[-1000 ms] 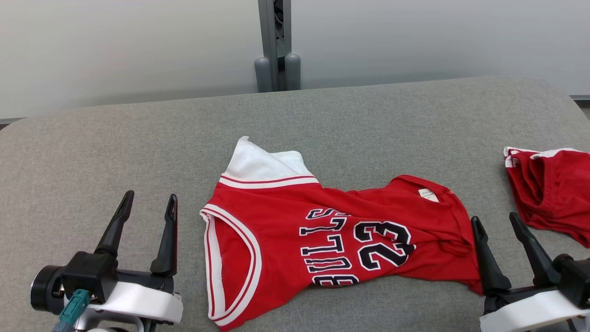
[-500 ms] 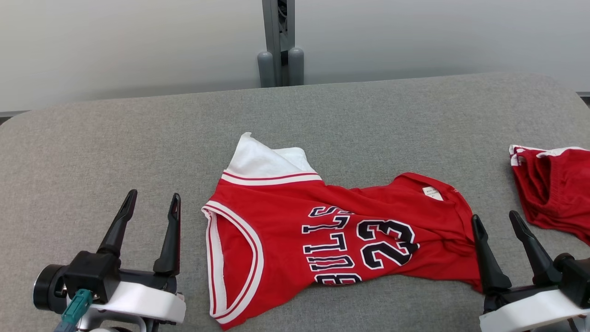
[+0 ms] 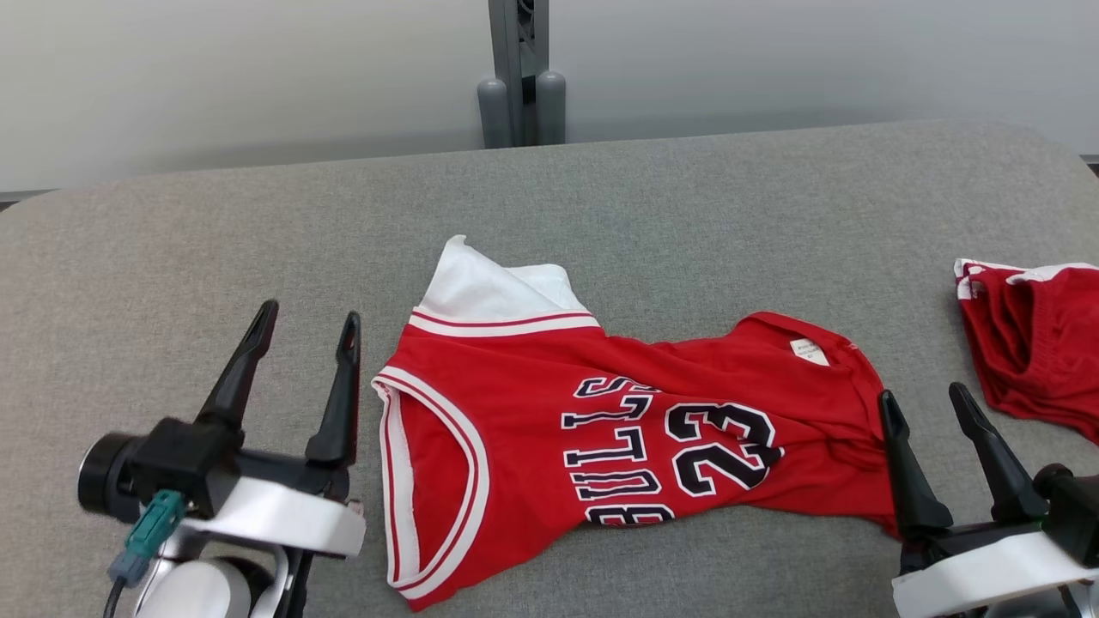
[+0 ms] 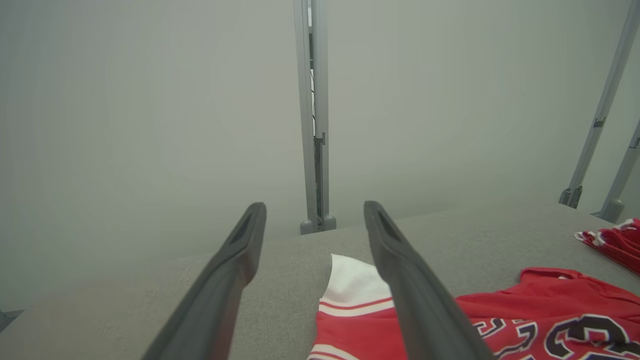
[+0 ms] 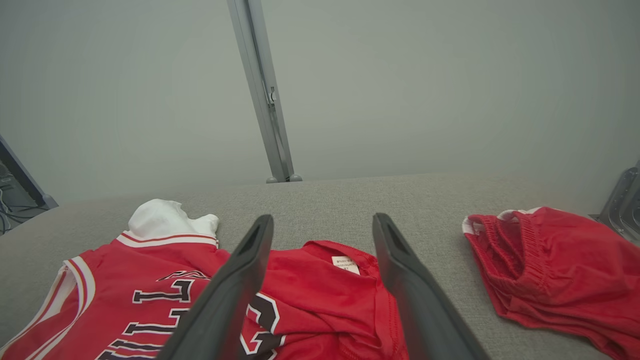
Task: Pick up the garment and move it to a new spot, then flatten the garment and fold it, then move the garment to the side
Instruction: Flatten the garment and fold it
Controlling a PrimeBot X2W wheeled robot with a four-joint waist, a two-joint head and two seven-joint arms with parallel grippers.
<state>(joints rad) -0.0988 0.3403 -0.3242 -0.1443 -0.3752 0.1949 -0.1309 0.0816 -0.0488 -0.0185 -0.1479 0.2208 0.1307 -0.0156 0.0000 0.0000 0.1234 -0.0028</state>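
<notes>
Though empty, left gripper (image 3: 310, 310) nearer jersey (image 3: 532, 403)

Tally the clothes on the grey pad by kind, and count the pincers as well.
Red jersey: 1
Red shorts: 1
Pincers: 2, the left pincer and the right pincer, both open and empty
Total: 4

Both empty, left end effector (image 3: 310, 311) spread wide, right end effector (image 3: 920, 392) likewise
</notes>
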